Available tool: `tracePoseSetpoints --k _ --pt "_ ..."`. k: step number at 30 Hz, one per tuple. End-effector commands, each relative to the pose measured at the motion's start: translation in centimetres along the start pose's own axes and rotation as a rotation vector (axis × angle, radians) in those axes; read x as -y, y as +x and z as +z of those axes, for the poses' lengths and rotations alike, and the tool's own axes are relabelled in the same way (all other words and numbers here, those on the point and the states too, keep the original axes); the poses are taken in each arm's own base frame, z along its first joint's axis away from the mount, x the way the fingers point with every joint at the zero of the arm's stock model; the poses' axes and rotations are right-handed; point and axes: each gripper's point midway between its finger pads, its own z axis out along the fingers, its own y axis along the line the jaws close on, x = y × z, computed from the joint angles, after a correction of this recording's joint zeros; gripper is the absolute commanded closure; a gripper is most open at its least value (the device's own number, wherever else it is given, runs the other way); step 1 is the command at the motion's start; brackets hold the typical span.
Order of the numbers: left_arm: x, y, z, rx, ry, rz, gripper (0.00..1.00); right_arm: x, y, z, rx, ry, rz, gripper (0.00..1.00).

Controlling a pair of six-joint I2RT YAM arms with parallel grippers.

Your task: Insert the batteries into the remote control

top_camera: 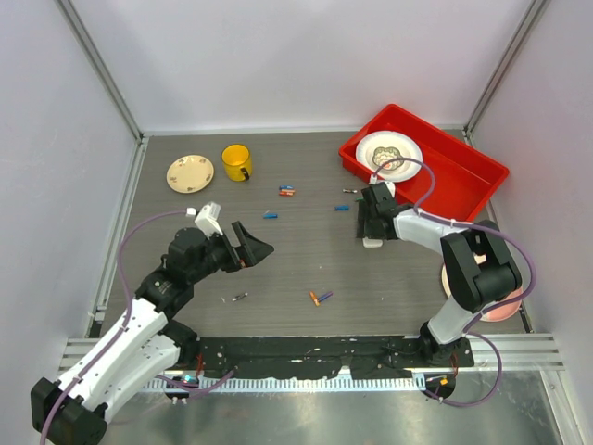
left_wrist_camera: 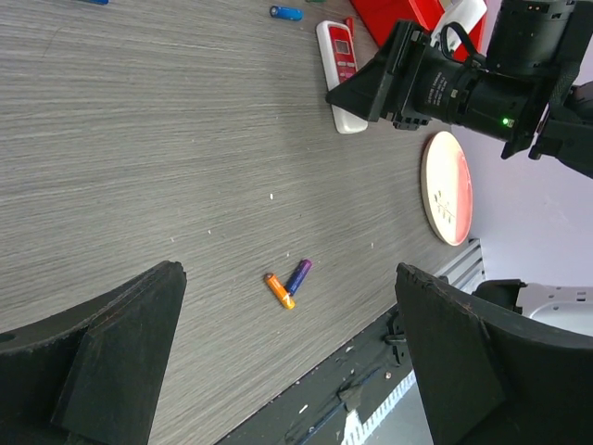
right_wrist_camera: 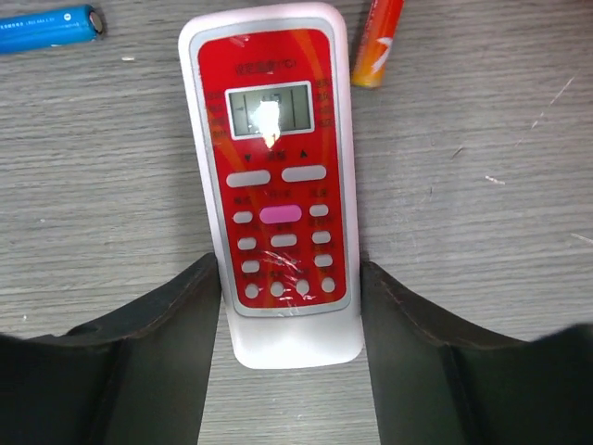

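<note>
grey wood-grain tabletop (right_wrist_camera: 482, 139) carries the slim white plastic remote control (right_wrist_camera: 278, 185) with red face, lying buttons-up: probably light, stiff, slick-sided, best pinched across its narrow lower end. right gripper (right_wrist_camera: 289, 271) straddles that end, i cannot tell if clamped; left gripper (left_wrist_camera: 287, 271) gapes empty.

The left end effector (top_camera: 252, 246) hangs over bare worktop (top_camera: 296, 269) left of centre, jaws spread wide with nothing between them. The right end effector (top_camera: 372, 222) is down over the remote control (top_camera: 372, 243), of which only a white end shows; whether it grips I cannot tell from here. Loose batteries (top_camera: 321, 298) lie scattered between the arms, an orange and purple pair nearest. A yellow mug (top_camera: 236, 162) and cream saucer (top_camera: 190, 173) sit far left. At far right, a red tray (top_camera: 463, 176) holds a white plate (top_camera: 389, 153).
</note>
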Motion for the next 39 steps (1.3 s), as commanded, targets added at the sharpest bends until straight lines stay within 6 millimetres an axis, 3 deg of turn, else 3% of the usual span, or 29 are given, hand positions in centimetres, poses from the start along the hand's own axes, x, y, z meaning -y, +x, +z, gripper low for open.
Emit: tracePoseSetpoints --k 1,2,4,11,15,17,21,25,28,29,36,39 --pt "0.6 -0.8 -0.2 0.04 0.024 -0.003 0.0 -0.2 1.0 -0.5 -0.021 0.032 -0.022 0.48" --pt "0.5 -0.8 -0.2 0.041 0.016 -0.005 0.0 -0.4 1.1 -0.6 -0.021 0.035 -0.029 0.58" --pt "0.6 -1.0 -0.3 0.049 0.013 -0.003 0.01 -0.9 1.4 -1.1 -0.013 0.047 -0.022 0.66" --pt "-1.5 -2.1 -1.3 0.123 -0.111 -0.01 0.04 -8.5 0.0 -7.4 0.174 -0.057 0.05 0.99" --pt "-3.2 -3.5 -2.5 0.225 -0.21 -0.03 0.06 -13.3 0.0 -10.1 0.212 -0.154 0.112 0.99" --pt "-3.9 -3.8 -3.1 0.259 -0.246 -0.055 0.1 -14.7 0.1 -10.5 0.212 -0.176 0.166 0.99" --pt "-5.4 -4.0 -3.9 0.304 -0.309 -0.078 0.16 -18.1 1.3 -10.6 0.179 -0.194 0.209 0.99" --pt "-6.6 -3.8 -4.4 0.321 -0.363 -0.105 0.2 -20.5 4.0 -9.3 0.131 -0.14 0.216 0.99" --pt "-6.6 -3.6 -4.3 0.314 -0.363 -0.11 0.21 -21.8 5.0 -9.5 0.123 -0.098 0.223 0.99" --pt "-6.5 -3.6 -4.3 0.313 -0.36 -0.11 0.21 -21.8 6.0 -8.4 0.107 -0.058 0.206 0.99" --pt "-6.7 -3.4 -4.4 0.307 -0.364 -0.11 0.22 -22.6 8.2 -7.6 0.048 0.002 0.191 0.99" --pt "-6.8 -3.2 -4.3 0.303 -0.364 -0.109 0.22 -22.7 9.0 -7.2 0.026 0.005 0.168 0.92"
